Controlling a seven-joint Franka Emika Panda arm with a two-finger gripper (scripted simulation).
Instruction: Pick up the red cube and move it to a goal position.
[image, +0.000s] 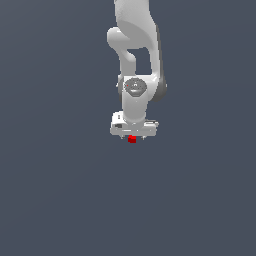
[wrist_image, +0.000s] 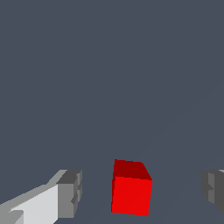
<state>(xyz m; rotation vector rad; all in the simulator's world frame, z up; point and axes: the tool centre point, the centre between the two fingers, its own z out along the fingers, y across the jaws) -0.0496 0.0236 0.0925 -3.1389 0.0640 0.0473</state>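
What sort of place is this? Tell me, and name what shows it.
Most likely a bare simulated test scene, not a real room: a flat, featureless grey ground, a smooth white arm whose gripper is open, and a plain red cube between its fingers.

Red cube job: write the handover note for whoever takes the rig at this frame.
Gripper: open, fingers either side of the red cube, gaps on both sides, no contact visible.
Red cube: sits between the fingers; in the exterior view it shows just below the white hand.
Done: gripper lined up around the cube.
Left: close, lift, carry to the goal. No goal marker shows in either view.
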